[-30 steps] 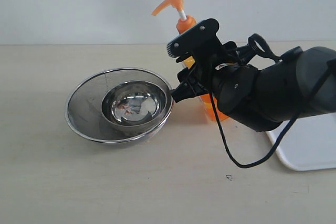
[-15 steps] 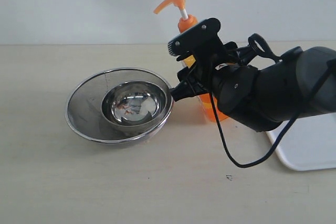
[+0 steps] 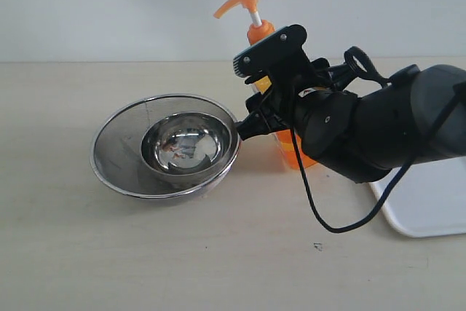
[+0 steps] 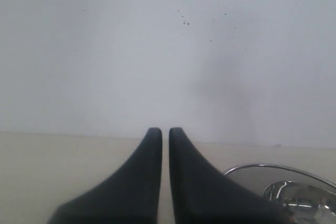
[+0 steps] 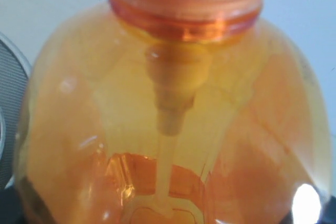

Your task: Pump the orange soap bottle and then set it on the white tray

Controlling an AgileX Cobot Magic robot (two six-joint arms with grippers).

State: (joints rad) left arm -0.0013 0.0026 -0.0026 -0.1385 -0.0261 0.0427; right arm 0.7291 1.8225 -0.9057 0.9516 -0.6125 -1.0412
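Note:
The orange soap bottle (image 3: pixel 258 32) stands at the back middle of the table, its pump head up on the white stem and its spout pointing left. My right gripper (image 3: pixel 256 96) reaches in from the right and is shut on the bottle's body, hiding most of it. In the right wrist view the bottle (image 5: pixel 168 108) fills the picture, and only a dark bit of the fingers (image 5: pixel 7 211) shows at the corner. The white tray (image 3: pixel 429 202) lies at the right edge, partly behind the right arm. My left gripper (image 4: pixel 165 132) is shut and holds nothing.
A steel bowl (image 3: pixel 186 143) sits inside a round mesh strainer (image 3: pixel 116 143) just left of the bottle, its rim close to the right gripper's lower finger. The strainer rim (image 4: pixel 278 168) also shows in the left wrist view. A black cable (image 3: pixel 320 213) hangs from the right arm.
The pump head has shifted a few pixels to the right with the gripper. The bowls, the tray and the arm's body stay where they were.

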